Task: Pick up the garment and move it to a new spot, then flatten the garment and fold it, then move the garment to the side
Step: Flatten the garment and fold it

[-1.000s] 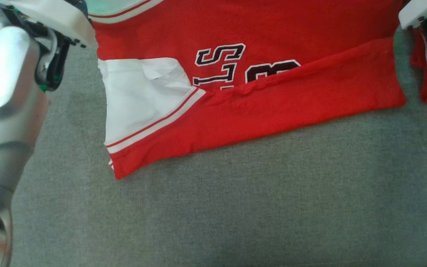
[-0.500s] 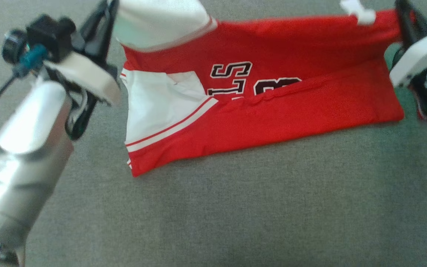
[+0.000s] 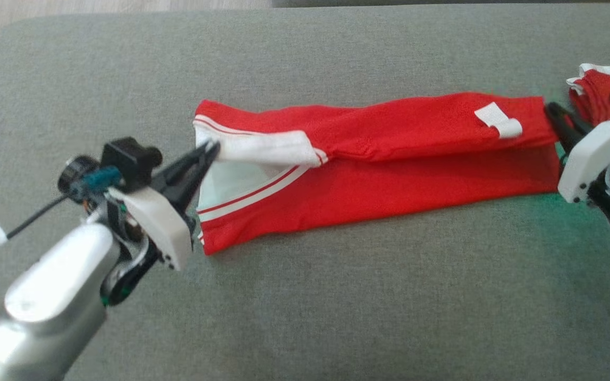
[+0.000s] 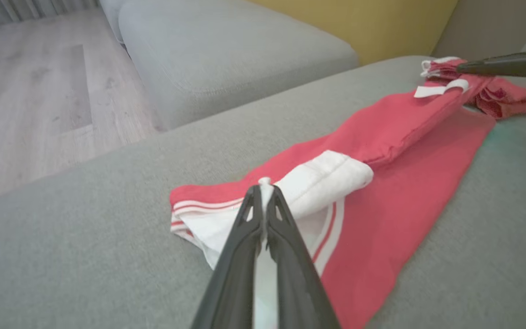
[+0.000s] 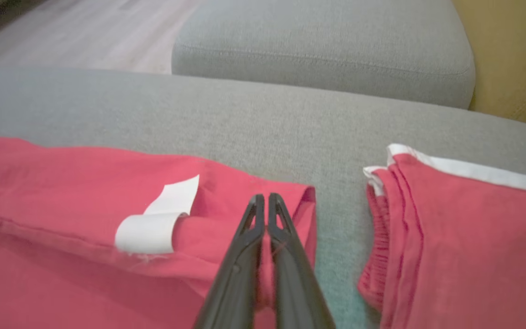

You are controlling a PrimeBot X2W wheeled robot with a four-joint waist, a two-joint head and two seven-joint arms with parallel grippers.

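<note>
The red garment (image 3: 389, 174) with white trim lies as a long narrow strip across the grey cushion (image 3: 305, 307), its upper layer folded toward me. My left gripper (image 3: 212, 151) is shut on the white sleeve edge (image 4: 322, 180) at the strip's left end, and its tips (image 4: 263, 188) pinch white cloth. At the right end my right gripper (image 3: 553, 112) is shut on the red corner, fingertips (image 5: 263, 199) closed over the fold. A white label (image 3: 498, 120) lies near that corner, and the label (image 5: 153, 228) curls just left of the fingers.
A second folded red garment (image 3: 596, 90) with white trim lies just right of the strip, close to my right gripper, seen as a red pile (image 5: 454, 219). Another grey cushion (image 4: 226, 59) stands beyond, with wooden floor (image 4: 30, 100) to its left.
The camera has shifted. Both grippers brought the garment's upper edge over and down, so the top layer now covers the printed letters and the garment has gone from a broad panel to a narrow strip.
</note>
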